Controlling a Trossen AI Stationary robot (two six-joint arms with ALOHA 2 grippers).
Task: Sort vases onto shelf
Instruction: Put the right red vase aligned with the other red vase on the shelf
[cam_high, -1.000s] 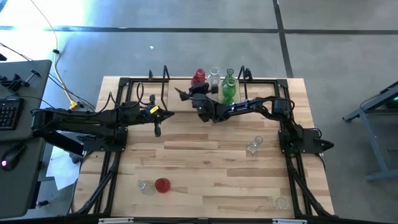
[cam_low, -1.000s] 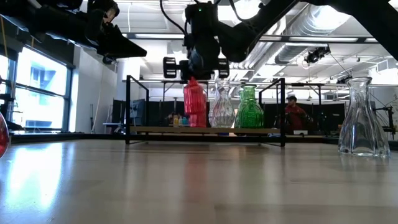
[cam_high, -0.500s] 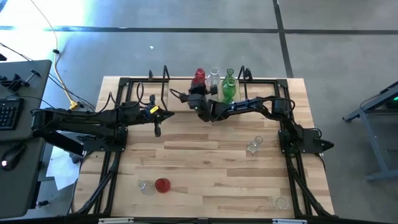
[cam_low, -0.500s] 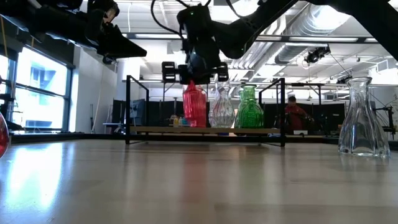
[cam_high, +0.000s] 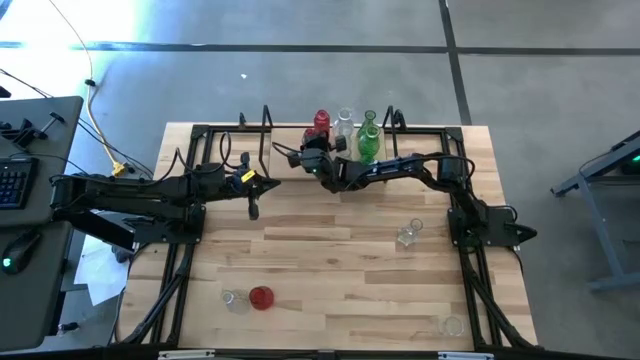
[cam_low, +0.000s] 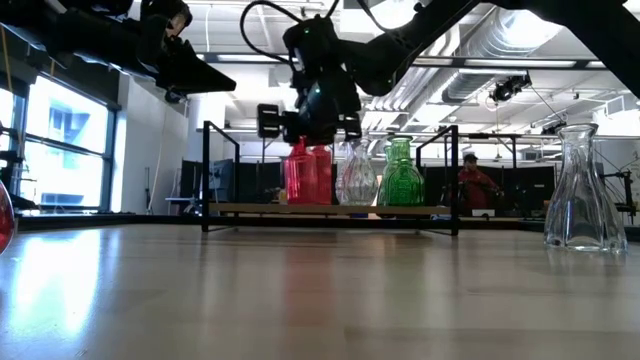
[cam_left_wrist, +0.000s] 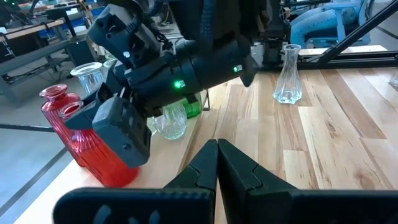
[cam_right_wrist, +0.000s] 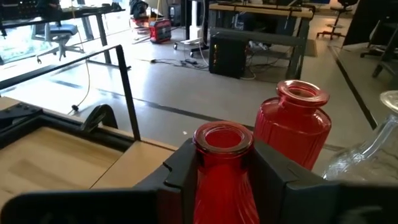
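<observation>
Right gripper (cam_right_wrist: 222, 163) clamps red vase (cam_right_wrist: 222, 180) (unlabelled).

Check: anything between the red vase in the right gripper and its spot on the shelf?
Nothing visible. The right gripper holds a red vase by the neck, over the shelf. A second red vase stands right beside it, with the clear vase and green vase further along. The board on the other side looks bare.
</observation>
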